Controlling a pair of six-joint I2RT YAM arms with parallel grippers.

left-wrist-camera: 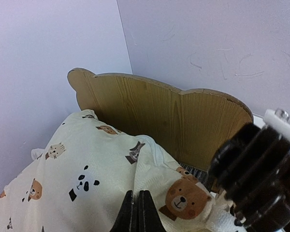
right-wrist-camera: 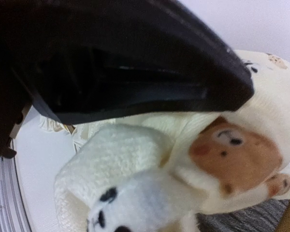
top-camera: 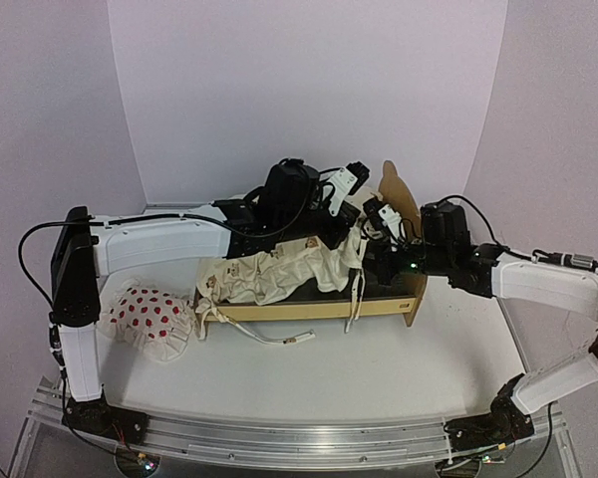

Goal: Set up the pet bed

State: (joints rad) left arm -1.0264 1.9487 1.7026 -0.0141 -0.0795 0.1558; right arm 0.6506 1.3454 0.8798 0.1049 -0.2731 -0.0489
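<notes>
The pale plywood pet bed [top-camera: 319, 309] sat mid-surface under a cream animal-print quilt [top-camera: 279, 274]. The left fingers [left-wrist-camera: 130, 212] were pinched together on the quilt, and the right fingers [top-camera: 377, 212] seemingly clamped on its bunched corner. It was best spread evenly and taut, without dragging the frame.

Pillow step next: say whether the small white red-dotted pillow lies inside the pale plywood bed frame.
No, the red-dotted pillow lies on the table beside the frame.
</notes>
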